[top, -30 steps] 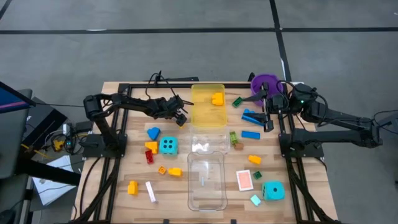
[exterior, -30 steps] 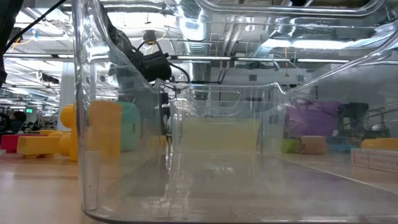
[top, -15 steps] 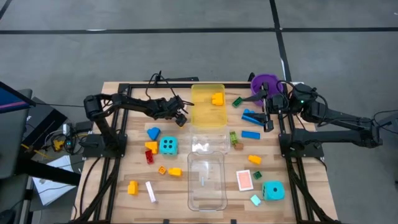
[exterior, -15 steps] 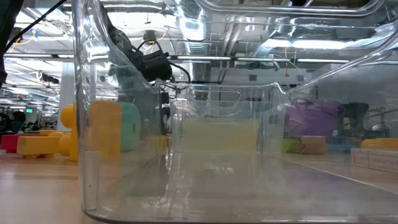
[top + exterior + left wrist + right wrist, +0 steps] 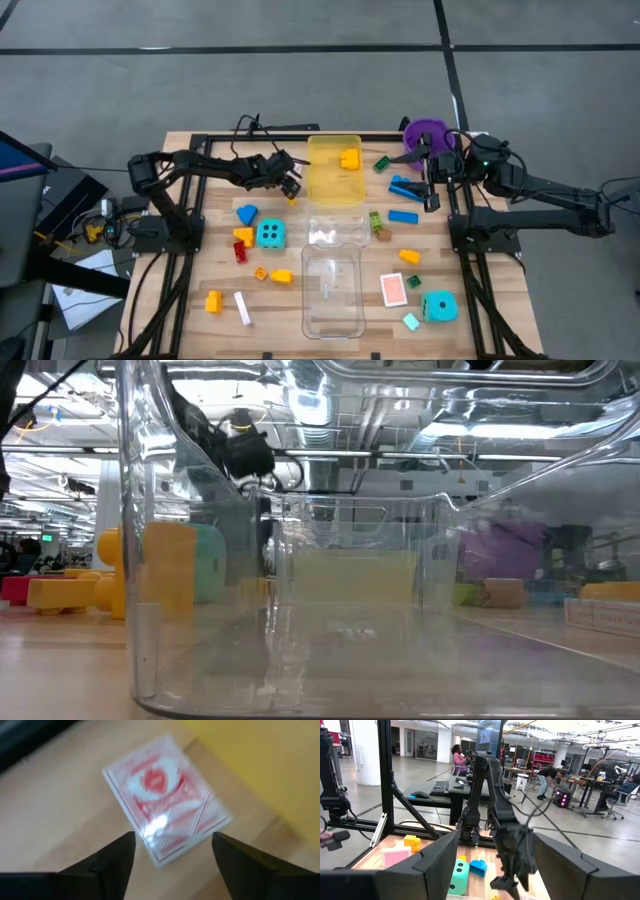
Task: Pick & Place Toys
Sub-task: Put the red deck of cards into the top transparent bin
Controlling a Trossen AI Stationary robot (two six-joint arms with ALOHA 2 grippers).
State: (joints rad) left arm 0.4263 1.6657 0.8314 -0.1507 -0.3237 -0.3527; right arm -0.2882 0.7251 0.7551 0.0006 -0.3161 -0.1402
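Your left gripper (image 5: 172, 862) has lifted a bit; its fingers are open just short of the red-backed playing card (image 5: 167, 815) beside the yellow plastic tray (image 5: 334, 170), not gripping yet.

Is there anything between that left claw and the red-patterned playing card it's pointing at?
Nothing visible. In the wrist view the playing card lies flat on bare wood just ahead of the left end effector, whose fingers stand apart. The yellow tray sits beside the card, not in the way.
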